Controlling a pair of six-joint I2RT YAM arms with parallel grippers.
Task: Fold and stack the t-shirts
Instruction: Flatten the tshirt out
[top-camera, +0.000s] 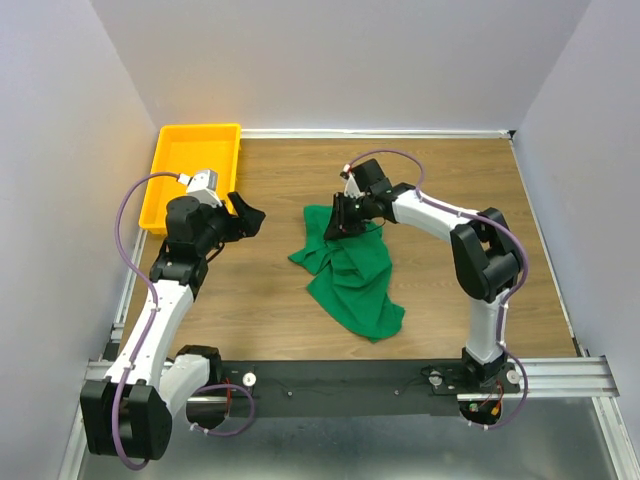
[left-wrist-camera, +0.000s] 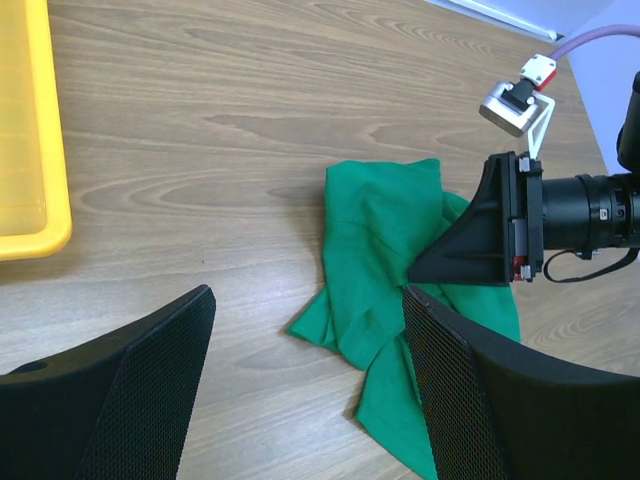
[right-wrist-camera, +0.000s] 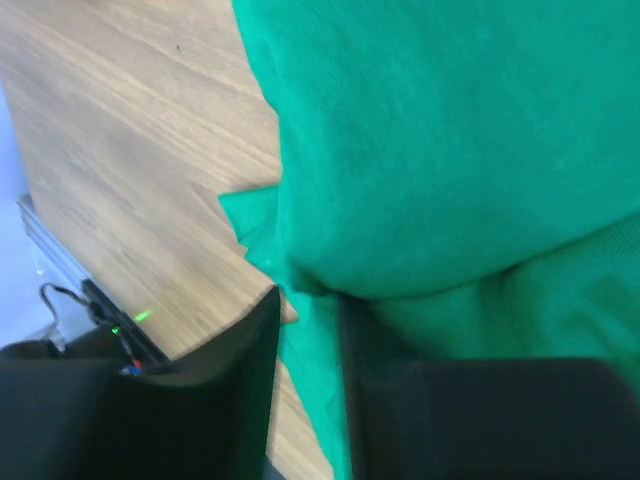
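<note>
My right gripper (right-wrist-camera: 308, 300) has its fingers drawn nearly together, pinching a fold of the green t-shirt (top-camera: 352, 280) at the garment's far end. From there the crumpled shirt runs diagonally back toward me and to the right across the table (top-camera: 270, 300). My left gripper (top-camera: 245, 218) hovers wide open and empty, off to the shirt's left. No label or writing shows.
</note>
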